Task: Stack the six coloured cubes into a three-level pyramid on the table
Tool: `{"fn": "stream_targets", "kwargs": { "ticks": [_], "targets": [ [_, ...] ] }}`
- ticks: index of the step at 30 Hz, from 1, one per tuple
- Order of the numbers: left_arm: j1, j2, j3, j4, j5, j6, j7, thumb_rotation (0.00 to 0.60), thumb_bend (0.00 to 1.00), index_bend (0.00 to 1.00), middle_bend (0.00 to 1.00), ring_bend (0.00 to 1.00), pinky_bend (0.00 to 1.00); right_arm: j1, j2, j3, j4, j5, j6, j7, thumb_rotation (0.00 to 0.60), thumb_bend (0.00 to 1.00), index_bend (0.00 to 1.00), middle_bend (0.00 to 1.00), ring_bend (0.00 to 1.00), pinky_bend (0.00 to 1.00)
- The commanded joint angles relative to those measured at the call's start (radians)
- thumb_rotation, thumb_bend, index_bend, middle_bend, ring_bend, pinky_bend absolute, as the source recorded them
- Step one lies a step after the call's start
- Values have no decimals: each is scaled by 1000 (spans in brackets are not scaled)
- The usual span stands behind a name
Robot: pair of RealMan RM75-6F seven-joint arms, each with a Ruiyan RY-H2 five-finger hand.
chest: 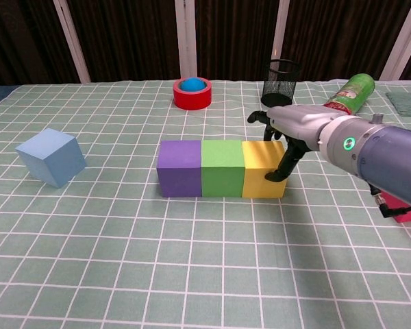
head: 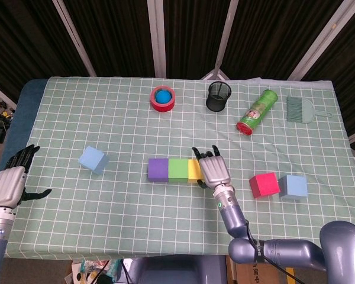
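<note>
Head view. On the checked worktop (head: 136, 201), three cubes lie in a row near the centre: purple cube (head: 158, 169), green cube (head: 177, 169) and yellow cube (head: 194, 170), each touching the next. The right robot hand (head: 213, 170) sits at the right end of the row, covering the yellow cube's right part, fingers spread and pointing away from the robot; it grasps nothing. A red cube (head: 263, 184) and a grey-blue cube (head: 293, 186) lie side by side to the right of that robot hand, apart from it. A light blue cube (head: 93, 160) lies alone, well left of the row. The left robot hand (head: 10, 180) hangs at the worktop's left edge, fingers apart and empty, well apart from every cube. Along the far side stand a red tape roll (head: 163, 98) with a blue ball inside, a black mesh cup (head: 219, 96), a green can (head: 256, 111) lying on its side, and a grey brush (head: 300, 109).

Chest view. The purple cube (chest: 180, 168), green cube (chest: 222, 168) and yellow cube (chest: 262, 168) form a flush row. The right robot hand (chest: 288, 133) reaches in from the right above the yellow cube's right end, one dark finger (chest: 282, 166) pressed down against the cube's right side. The hand is spread, not gripping. The light blue cube (chest: 51, 157) sits tilted at far left. The left robot hand does not show in this view.
</note>
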Motion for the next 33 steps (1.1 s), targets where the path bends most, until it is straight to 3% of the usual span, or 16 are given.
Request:
{"fn": "stream_targets", "kwargs": {
  "ticks": [1, 14, 21, 27, 33],
  "targets": [
    [0, 0, 0, 1, -1, -1, 0, 600, 103, 0, 0, 0, 77, 0, -3, -1, 3, -1, 0, 2, 600, 333, 0, 372, 227, 0],
    [-2, 2, 0, 3, -8, -8, -3, 600, 103, 0, 0, 0, 77, 2, -21, -1, 12, 0, 4, 4, 600, 333, 0, 357, 211, 0],
    [-2, 3, -1, 3, -7, -6, -3, 600, 103, 0, 0, 0, 76, 2, -13, 0, -5, 26, -7, 0, 600, 331, 0, 101, 49, 0],
    [-3, 3, 2, 3, -6, -8, 0, 600, 103, 0, 0, 0, 75, 3, -11, -2, -16, 38, -2, -8, 600, 266, 0, 14, 1, 0],
    [-3, 3, 3, 3, -7, -8, 0, 600, 103, 0, 0, 0, 76, 0, 0, -10, -43, 52, 15, -25, 600, 236, 0, 0, 0, 0]
  ]
}}
